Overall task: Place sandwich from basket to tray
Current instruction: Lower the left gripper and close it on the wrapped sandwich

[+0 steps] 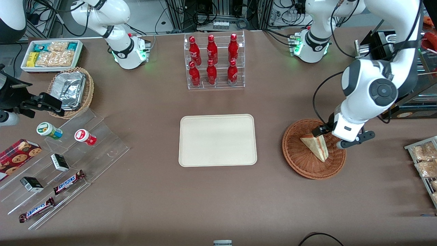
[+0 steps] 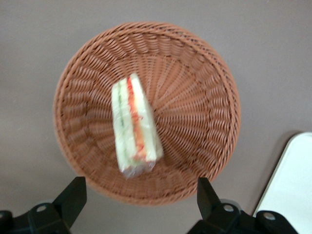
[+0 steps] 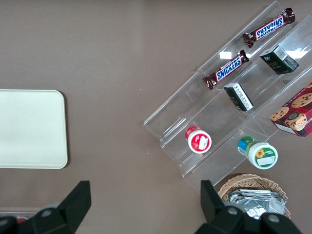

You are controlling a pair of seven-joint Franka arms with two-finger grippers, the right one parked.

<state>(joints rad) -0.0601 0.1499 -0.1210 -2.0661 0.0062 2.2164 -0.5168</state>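
The sandwich (image 1: 316,147) (image 2: 134,125), a pale wedge with red and green layers, lies inside the round reddish-brown basket (image 1: 296,154) (image 2: 204,87) toward the working arm's end of the table. My left gripper (image 1: 341,135) (image 2: 141,192) hovers above the basket, beside the sandwich's wide end. Its black fingers (image 2: 73,195) stand wide apart with nothing between them. The cream-white tray (image 1: 217,140) (image 2: 292,185) (image 3: 29,129) lies flat in the table's middle, with nothing on it.
A clear rack of red bottles (image 1: 214,61) stands farther from the front camera than the tray. A wire shelf of snack bags (image 1: 423,160) sits at the working arm's table edge. A stepped acrylic display with candy bars (image 1: 68,182), a foil-tray basket (image 1: 71,89) and a snack bin (image 1: 51,54) lie toward the parked arm's end.
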